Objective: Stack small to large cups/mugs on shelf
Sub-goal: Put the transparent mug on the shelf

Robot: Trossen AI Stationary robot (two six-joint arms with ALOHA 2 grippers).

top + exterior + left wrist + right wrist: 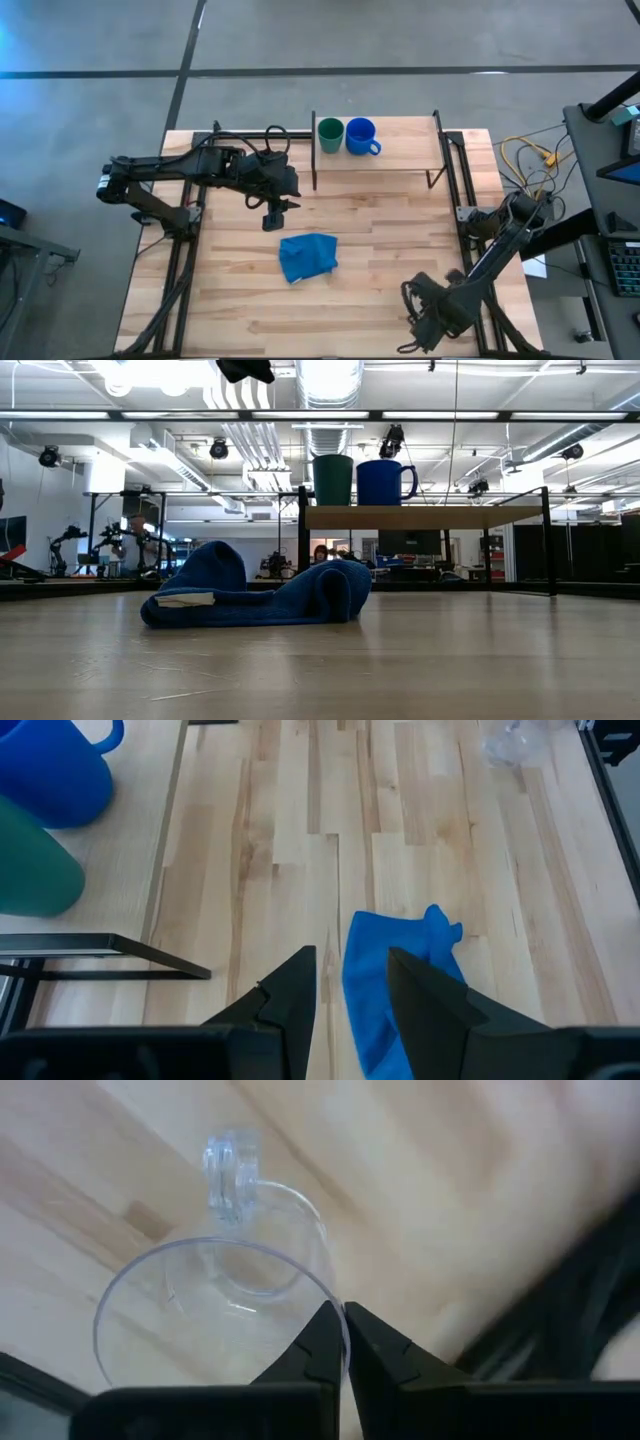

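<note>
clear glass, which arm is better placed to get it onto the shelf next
Right. The right gripper is shut on the clear glass's rim, near the table's front right. The left gripper is open, empty, over the blue cloth.

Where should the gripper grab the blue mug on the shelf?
Grip the blue mug by its rim wall on the side away from the green cup, coming from above: it stands upright and open-topped, the cup sits close on one side, and its handle juts toward the table.

Two arms, dark matte black, jointed segments. Black cables looped along left arm (pixel 200 170). Right arm (pixel 490 250) of the same build, also cabled. Fingers (pixel 290 1005) black, wedge-shaped, tapering to narrow tips, on flat black carriage.
</note>
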